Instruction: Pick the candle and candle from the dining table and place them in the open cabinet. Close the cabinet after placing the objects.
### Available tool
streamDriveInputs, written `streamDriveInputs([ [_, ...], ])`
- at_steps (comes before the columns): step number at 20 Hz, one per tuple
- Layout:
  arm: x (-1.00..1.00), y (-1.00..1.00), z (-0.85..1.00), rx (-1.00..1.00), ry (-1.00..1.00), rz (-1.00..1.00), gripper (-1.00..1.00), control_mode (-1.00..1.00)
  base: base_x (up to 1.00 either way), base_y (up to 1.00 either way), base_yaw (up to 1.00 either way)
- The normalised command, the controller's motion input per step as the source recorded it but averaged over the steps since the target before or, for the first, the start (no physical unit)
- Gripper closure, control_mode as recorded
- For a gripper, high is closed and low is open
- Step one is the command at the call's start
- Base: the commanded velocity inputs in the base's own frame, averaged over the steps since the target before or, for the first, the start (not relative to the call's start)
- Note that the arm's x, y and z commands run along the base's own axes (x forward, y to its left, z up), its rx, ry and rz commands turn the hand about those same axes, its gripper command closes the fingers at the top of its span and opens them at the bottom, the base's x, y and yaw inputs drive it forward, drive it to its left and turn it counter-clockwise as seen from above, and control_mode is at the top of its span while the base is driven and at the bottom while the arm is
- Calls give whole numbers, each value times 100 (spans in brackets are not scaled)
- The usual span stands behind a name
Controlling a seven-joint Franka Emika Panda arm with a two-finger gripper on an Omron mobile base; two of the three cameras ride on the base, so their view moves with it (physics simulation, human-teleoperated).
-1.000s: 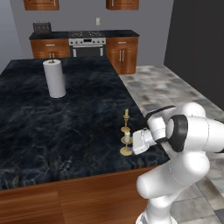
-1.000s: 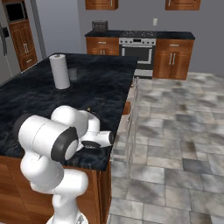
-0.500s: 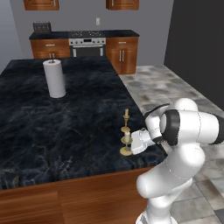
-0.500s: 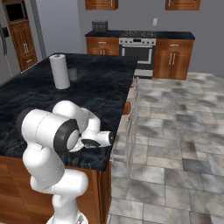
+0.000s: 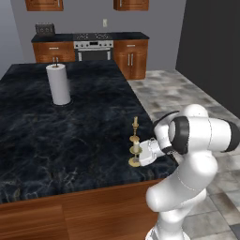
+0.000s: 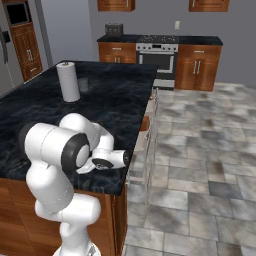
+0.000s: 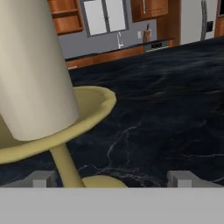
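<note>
On the dining table [image 5: 70, 136], near its front right corner, stand two cream candles on brass holders. The short thick candle [image 5: 136, 148] is nearest the hand, and the thin taper candle [image 5: 135, 123] stands just behind it. My gripper [image 5: 141, 155] is open and low at the thick candle's holder, coming in from the right. In the hand view the thick candle [image 7: 35, 74] looms at the left on its wide brass dish [image 7: 89, 111]. My gripper [image 7: 113, 179] straddles the stem, which is close to the left fingertip [image 7: 41, 178]. A reddish-brown cabinet with shelves showing [image 7: 65, 17] stands far behind.
A tall white paper-towel roll [image 5: 58, 84] stands on the far left part of the table. A stove and low wooden base cabinets [image 5: 131, 58] line the back wall. Tiled floor [image 6: 200, 150] lies to the table's right, and my arm [image 6: 65, 150] covers the table corner.
The hand has moved left and slightly down toward the thick candle's holder, with the elbow rising. The jaws stay wide and both candles have not moved.
</note>
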Motion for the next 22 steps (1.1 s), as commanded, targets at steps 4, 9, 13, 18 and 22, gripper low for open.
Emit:
streamDriveInputs([
  [4, 0, 0, -7, 0, 0, 0, -100, -100, 0, 0, 0],
  [9, 0, 8, -1, 0, 0, 0, -100, -100, 0, 0, 0],
  [13, 0, 31, 0, 0, 0, 0, 100, -100, 0, 0, 0],
  [18, 0, 23, 0, 1, 0, 0, 100, -100, 0, 0, 0],
  [22, 0, 2, -4, 5, 0, 0, 100, -100, 0, 0, 0],
])
